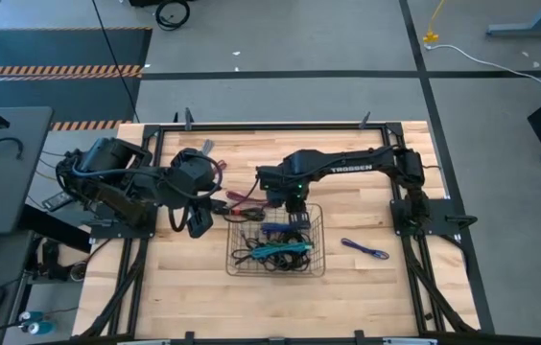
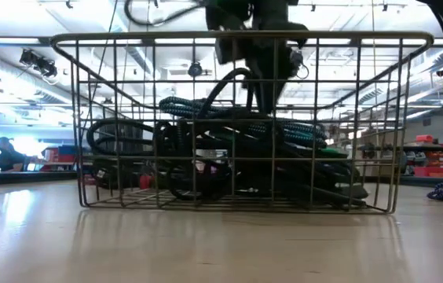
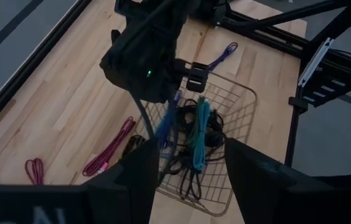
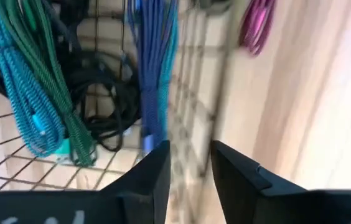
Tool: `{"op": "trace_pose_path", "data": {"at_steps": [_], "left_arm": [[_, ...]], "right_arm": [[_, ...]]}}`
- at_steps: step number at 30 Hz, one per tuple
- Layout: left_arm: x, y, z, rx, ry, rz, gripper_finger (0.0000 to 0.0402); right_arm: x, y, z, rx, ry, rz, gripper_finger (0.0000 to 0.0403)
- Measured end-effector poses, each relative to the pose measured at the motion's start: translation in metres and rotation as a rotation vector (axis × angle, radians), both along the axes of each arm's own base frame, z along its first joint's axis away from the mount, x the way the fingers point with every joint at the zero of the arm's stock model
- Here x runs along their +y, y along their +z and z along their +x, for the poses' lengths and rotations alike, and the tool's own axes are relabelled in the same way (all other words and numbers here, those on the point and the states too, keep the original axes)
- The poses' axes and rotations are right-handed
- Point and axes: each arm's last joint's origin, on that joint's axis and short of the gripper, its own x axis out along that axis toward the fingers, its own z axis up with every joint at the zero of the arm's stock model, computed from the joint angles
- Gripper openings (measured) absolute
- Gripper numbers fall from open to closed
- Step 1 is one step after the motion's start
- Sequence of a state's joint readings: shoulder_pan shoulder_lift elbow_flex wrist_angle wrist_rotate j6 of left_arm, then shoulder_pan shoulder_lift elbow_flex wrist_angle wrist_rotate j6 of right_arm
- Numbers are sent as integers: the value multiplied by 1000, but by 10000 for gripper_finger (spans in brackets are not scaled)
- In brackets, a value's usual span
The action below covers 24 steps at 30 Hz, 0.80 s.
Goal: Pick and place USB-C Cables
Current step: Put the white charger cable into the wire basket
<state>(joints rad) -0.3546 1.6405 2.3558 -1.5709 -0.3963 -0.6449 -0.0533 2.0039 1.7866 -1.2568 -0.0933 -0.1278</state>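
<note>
The right gripper (image 4: 189, 163) hangs over the wire basket (image 1: 317, 270), its fingers part-open around nothing, a blue cable (image 4: 154, 56) lying in the basket just ahead of them beside teal (image 4: 32, 93) and black cables. This looks like the release step. The left gripper (image 3: 191, 165) waits with fingers part-open, empty. Next likely calls for the magenta cable (image 3: 108, 154) on the worktop (image 1: 175, 287), ahead of those left fingers.

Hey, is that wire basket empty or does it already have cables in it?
Not empty. The wire basket holds several coiled cables: teal, blue and black ones.
</note>
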Motion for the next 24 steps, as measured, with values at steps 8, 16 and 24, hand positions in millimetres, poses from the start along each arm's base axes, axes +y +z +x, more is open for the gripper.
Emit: {"op": "trace_pose_path", "data": {"at_steps": [8, 16, 24], "left_arm": [[0, 0, 0, -2, 4, 10, 188], [3, 1, 0, -12, 18, 108, 188], [20, 3, 3, -36, 161, 225, 188]], "right_arm": [[-6, 43, 9, -144, -11, -85, 122], [-33, 92, 0, -204, -94, -266, 122], [-76, 146, -34, -213, -259, -411, 122]]}}
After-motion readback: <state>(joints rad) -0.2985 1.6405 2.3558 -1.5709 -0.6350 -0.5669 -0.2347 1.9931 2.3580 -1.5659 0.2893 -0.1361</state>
